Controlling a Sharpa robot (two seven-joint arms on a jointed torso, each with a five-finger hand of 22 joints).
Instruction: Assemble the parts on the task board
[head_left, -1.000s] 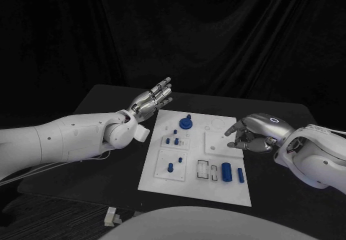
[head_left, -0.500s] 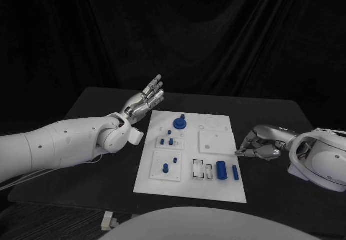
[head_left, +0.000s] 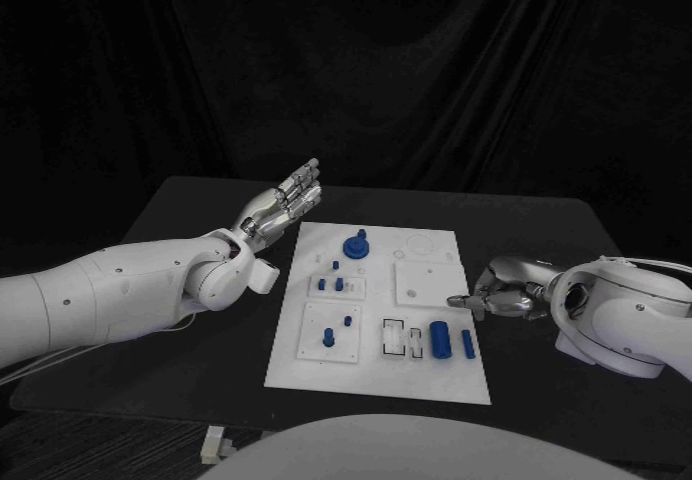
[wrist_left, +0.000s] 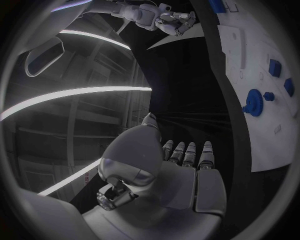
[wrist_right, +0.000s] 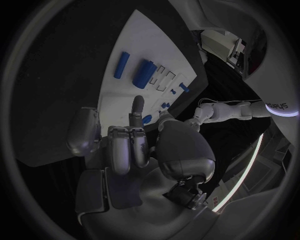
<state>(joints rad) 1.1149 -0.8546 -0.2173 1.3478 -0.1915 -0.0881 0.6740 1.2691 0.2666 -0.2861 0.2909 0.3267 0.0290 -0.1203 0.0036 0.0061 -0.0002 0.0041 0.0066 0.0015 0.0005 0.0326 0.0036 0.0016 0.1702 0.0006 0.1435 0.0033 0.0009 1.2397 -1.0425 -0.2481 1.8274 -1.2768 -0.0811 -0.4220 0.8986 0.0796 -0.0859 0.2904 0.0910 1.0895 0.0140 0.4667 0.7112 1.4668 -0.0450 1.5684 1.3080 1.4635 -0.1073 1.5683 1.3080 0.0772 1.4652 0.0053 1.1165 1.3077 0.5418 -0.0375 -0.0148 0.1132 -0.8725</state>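
Note:
The white task board (head_left: 378, 375) lies mid-table with blue parts on it: a round part with a peg (head_left: 356, 245) at the far end, small pegs (head_left: 330, 284) in the middle, a thick cylinder (head_left: 438, 338) and a slim bar (head_left: 467, 342) near the right edge. My left hand (head_left: 286, 205) is raised beside the board's far left corner, fingers straight and close together, holding nothing. My right hand (head_left: 499, 294) hovers at the board's right edge, fingers curled in, one finger (wrist_right: 137, 105) stretched toward the board. The cylinder (wrist_right: 147, 72) and bar (wrist_right: 121, 65) lie ahead of it.
The black table (head_left: 188, 330) has bare surface on both sides of the board. A dark curtain hangs behind it. The left wrist view shows the board (wrist_left: 262, 75), the round part (wrist_left: 253, 102) and my right hand (wrist_left: 172, 20) far off.
My right hand has moved from over the board's right plate to beside the right edge, fingers curled tighter. The left hand stays raised. The camera has shifted a little.

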